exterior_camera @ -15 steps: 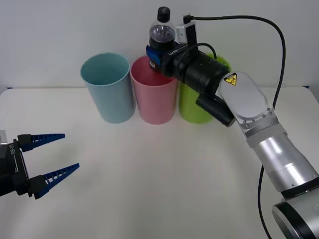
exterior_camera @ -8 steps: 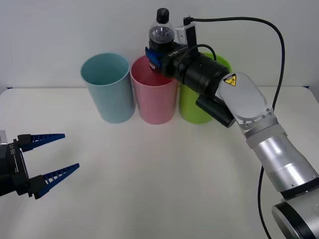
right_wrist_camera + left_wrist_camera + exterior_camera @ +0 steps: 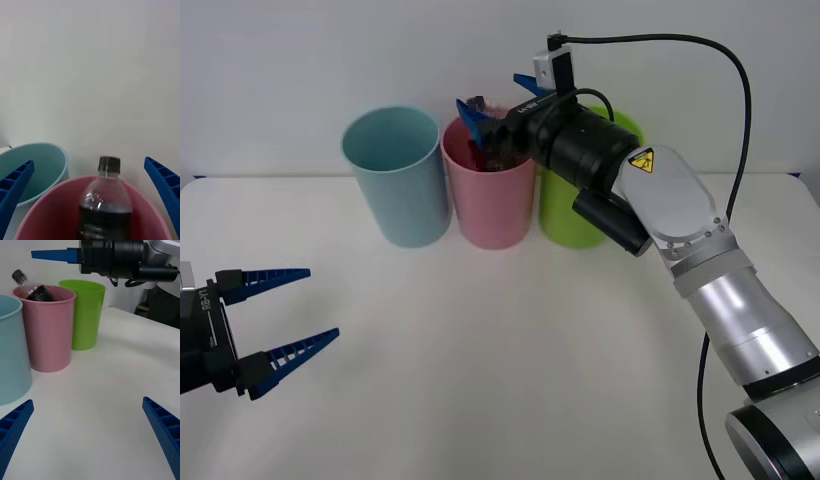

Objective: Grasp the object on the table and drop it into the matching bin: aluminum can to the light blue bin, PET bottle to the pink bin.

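— Where the right arm reaches over the row of bins, what does the right gripper [image 3: 500,98] look like?
— Spread wide, nothing between its blue fingers [image 3: 164,187]. It hangs above the rim of the pink bin [image 3: 488,190].

— And the PET bottle [image 3: 104,202]?
— At the mouth of the pink bin, free of the fingers. Black cap and clear neck stand above the rim, dark liquid below; from the left wrist view it is tilted, cap toward the light blue bin [image 3: 398,175]. Whether it rests on anything inside, cannot tell.

— Bin order?
— Light blue on the robot's left, pink in the middle, touching or nearly touching it, lime green bin [image 3: 86,313] on the right, partly behind the right arm in the front view.

— Left gripper [image 3: 278,320]?
— Low over the white table [image 3: 510,360] at its near left corner, well apart from the bins, fingers wide apart, holding nothing.
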You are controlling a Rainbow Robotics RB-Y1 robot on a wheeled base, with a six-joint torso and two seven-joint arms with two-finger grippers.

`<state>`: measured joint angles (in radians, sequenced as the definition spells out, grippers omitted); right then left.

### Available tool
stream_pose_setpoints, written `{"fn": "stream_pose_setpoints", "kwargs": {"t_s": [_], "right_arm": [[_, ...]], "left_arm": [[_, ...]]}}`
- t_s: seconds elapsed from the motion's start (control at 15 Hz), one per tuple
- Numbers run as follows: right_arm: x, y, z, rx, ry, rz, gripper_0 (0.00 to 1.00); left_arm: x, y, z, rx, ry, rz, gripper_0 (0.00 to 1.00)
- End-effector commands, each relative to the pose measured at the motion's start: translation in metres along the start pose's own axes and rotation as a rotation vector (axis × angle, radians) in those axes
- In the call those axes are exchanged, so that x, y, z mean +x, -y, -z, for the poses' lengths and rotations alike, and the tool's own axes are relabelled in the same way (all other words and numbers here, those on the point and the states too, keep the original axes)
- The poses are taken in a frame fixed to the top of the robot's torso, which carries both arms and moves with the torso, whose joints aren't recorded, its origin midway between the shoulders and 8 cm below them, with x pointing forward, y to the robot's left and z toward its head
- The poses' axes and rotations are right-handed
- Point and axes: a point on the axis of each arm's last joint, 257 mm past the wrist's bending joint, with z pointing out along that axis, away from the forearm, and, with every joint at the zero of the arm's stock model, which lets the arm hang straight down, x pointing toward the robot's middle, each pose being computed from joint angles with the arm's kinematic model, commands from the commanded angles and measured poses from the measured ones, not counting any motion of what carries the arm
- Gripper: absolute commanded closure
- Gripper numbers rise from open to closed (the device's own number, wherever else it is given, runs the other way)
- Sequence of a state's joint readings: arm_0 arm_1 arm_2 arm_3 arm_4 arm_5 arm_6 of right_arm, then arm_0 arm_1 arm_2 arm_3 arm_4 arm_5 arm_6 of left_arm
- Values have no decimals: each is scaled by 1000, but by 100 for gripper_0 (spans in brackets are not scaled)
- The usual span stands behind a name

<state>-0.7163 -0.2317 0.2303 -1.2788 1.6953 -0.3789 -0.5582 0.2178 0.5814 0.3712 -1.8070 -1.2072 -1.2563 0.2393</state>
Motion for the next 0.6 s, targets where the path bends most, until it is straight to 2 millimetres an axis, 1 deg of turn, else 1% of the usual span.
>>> {"fn": "stream_pose_setpoints", "kwargs": {"t_s": [0.07, 0.2, 0.27, 0.4, 0.47, 0.53, 0.6], "right_arm": [[0, -1, 0, -1, 0, 2, 0], [-5, -1, 1, -5, 11, -12, 0], [-17, -1, 3, -12, 34, -18, 0], [-33, -7, 10, -63, 54, -43, 0], [-46, -14, 20, -112, 70, -64, 0], [-51, -16, 29, -133, 79, -71, 0], [-55, -23, 49, -174, 85, -84, 0]], "left_arm": [[0, 0, 0, 0, 0, 0, 0], [0, 0, 0, 0, 0, 0, 0], [0, 0, 0, 0, 0, 0, 0], [0, 0, 0, 0, 0, 0, 0], [0, 0, 0, 0, 0, 0, 0], [0, 0, 0, 0, 0, 0, 0], [0, 0, 0, 0, 0, 0, 0]]}}
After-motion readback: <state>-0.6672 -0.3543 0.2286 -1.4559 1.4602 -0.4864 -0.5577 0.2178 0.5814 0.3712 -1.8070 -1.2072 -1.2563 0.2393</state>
